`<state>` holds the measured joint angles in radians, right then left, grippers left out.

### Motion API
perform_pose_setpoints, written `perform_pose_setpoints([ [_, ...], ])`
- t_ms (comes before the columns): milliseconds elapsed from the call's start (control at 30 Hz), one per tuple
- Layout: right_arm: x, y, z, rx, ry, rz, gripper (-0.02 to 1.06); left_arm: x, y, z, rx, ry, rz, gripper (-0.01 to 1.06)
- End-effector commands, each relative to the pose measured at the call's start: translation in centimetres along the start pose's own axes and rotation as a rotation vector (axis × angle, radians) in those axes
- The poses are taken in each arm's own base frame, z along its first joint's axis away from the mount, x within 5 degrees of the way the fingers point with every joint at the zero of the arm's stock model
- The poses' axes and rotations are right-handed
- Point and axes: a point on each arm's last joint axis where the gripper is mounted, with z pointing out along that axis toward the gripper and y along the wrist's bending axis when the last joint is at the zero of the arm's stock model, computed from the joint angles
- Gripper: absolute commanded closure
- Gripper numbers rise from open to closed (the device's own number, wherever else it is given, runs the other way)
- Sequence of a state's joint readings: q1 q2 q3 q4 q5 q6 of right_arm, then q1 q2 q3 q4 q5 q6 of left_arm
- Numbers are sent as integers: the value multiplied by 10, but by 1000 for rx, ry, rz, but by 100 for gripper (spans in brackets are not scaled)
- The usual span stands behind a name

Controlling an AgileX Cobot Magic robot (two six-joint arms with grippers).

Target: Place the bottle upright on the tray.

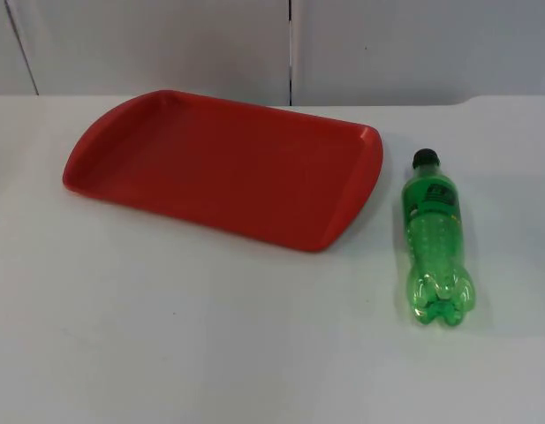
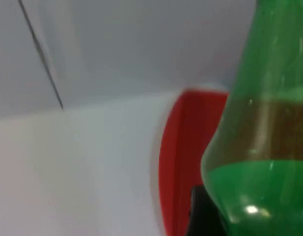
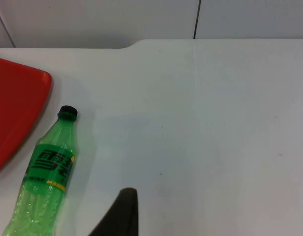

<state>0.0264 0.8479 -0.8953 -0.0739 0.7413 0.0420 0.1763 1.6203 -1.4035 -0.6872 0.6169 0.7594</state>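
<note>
A green plastic bottle (image 1: 438,238) with a black cap lies on its side on the white table, just right of the red tray (image 1: 113,146), cap toward the wall. In the right wrist view the bottle (image 3: 45,172) lies beside the tray's edge (image 3: 18,113), and my right gripper (image 3: 119,216) hovers a little to the bottle's right, apart from it. The blurred left wrist view has a green bottle body (image 2: 261,147) very close in front of the tray (image 2: 183,157), with my left gripper (image 2: 203,214) right against it; whether it grips the bottle I cannot tell.
The grey partition wall (image 1: 166,44) closes the table's far side. White table top (image 1: 210,336) stretches in front of the tray and bottle.
</note>
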Motion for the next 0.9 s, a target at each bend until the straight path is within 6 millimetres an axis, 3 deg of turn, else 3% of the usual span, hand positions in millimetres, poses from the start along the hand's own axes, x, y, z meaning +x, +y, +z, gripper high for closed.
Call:
perform_pose_setpoints([
  [0,-2,-1,-2,6,-18,-8,-1,-10,-8,-14,13,-104,-25,105],
  [200,-1,-1,-1,5,-14,-9,-1,-20,-28,-48,95,-327,-8,105],
  [400,-1,-1,-1,5,-14,-9,-1,-16,-39,-65,138,-488,-21,105],
  [600,-1,-1,-1,5,-14,-9,-1,-2,-42,-69,101,-529,94,105],
  [867,-2,-1,-1,5,-20,-9,-1,-1,-42,-68,88,-528,142,105],
])
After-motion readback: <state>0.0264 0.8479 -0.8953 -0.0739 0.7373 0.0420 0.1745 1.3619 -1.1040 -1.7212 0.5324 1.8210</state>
